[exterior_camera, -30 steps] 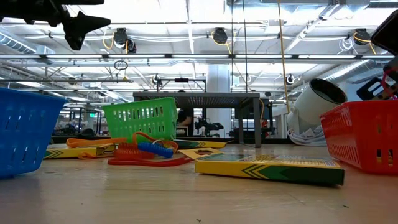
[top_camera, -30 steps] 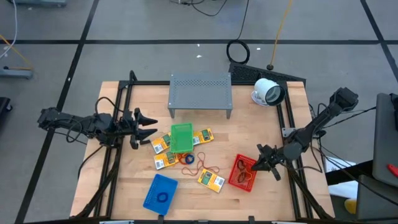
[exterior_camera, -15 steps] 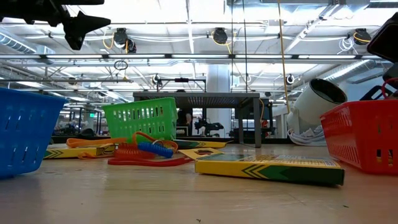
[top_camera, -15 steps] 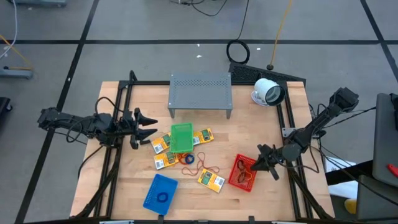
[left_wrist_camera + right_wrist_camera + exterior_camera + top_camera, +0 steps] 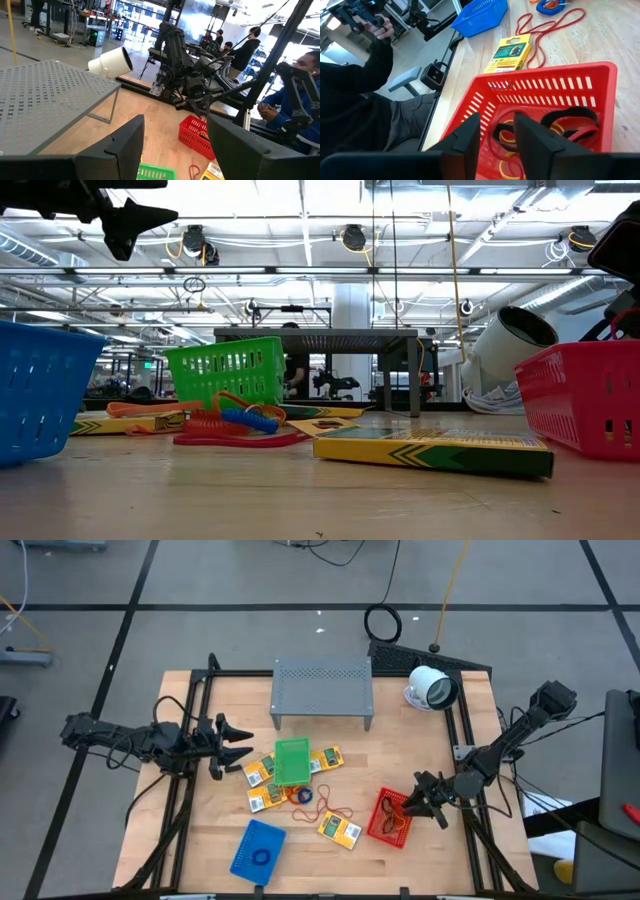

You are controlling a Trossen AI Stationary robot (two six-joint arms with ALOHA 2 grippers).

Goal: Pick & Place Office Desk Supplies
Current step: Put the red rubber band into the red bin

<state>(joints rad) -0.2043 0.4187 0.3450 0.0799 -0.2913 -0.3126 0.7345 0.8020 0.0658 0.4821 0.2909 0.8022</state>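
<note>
right gripper (image 5: 414, 803) over red basket (image 5: 388, 819)

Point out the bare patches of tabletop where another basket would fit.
Free: the front right corner of the table, beyond the red basket; the wood left of the blue basket; the strip between the grey shelf and red basket. Crowded: the middle, around the green basket, with yellow packets and rubber bands.

- A grey perforated metal shelf (image 5: 322, 688) is set at the far middle of the wooden table (image 5: 200, 830).
- A white round camera-like device (image 5: 432, 688) is laid just beside the shelf.
- A black cable coil (image 5: 382, 622) is seen on the floor beyond the table.
- Seated people (image 5: 292, 102) are seen in the room behind.
</note>
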